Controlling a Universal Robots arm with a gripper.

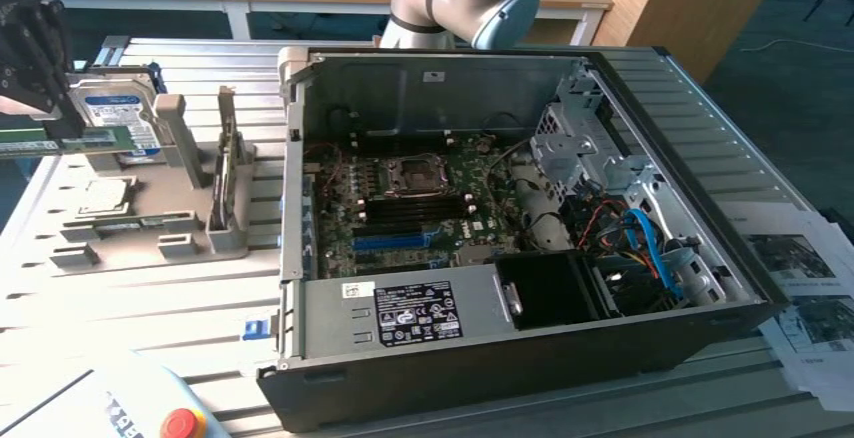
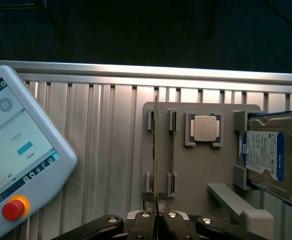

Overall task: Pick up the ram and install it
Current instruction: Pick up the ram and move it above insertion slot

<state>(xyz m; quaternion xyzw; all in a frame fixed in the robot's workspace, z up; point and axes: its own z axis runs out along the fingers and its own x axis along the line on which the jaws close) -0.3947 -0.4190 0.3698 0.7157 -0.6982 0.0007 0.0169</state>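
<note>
Ram (image 1: pixel 87 140) sits in the gripper (image 1: pixel 56 123), whose fingers are pinched narrowly near the middle of it. It is a thin green stick lying level in the air at the exterior view's far left, above the grey parts holder (image 1: pixel 147 233) and well apart from the open computer case (image 1: pixel 534 348). In the wrist view the ram (image 2: pixel 156 150) shows edge-on as a fine line running out from between the closed fingers of the gripper (image 2: pixel 156 212), with the parts holder (image 2: pixel 196 170) below it. Another thin board (image 1: pixel 227 153) stands on edge in the holder's slots, just beside the line of the held stick in the wrist view (image 2: pixel 172 150). A square processor chip (image 2: pixel 204 128) lies in its pocket on the holder, and a hard drive (image 2: pixel 266 155) with a blue label leans at the holder's end, near the gripper in the exterior view. Inside the case the motherboard (image 1: pixel 441 188) lies flat, with a blue slot (image 1: pixel 400 240) near its front edge. A teach pendant (image 2: pixel 20 150) with a red button rests on the slatted table (image 2: pixel 100 140) beside the holder.
</note>
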